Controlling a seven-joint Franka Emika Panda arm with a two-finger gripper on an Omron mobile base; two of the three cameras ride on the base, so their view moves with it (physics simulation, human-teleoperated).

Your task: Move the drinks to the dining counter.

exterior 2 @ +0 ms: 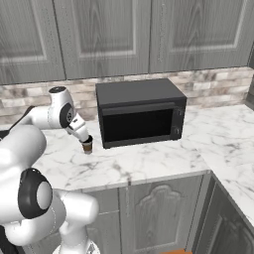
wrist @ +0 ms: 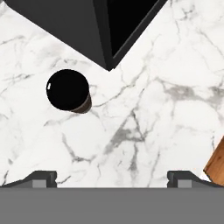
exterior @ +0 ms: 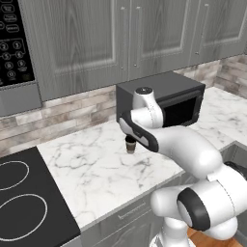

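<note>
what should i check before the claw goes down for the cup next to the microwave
1. Claw open: ok, both tips stand wide apart in the hand view.
2. Nothing held already: ok, bare marble between the tips.
3. Cup upright on the marble worktop, black lid on: ok.
4. Cup centred between the tips: not ok, it sits off toward one tip and further up in the hand view.
5. Room beside the microwave: ok, cup stands apart from its corner, but close.
6. Cup located: ok.
</note>
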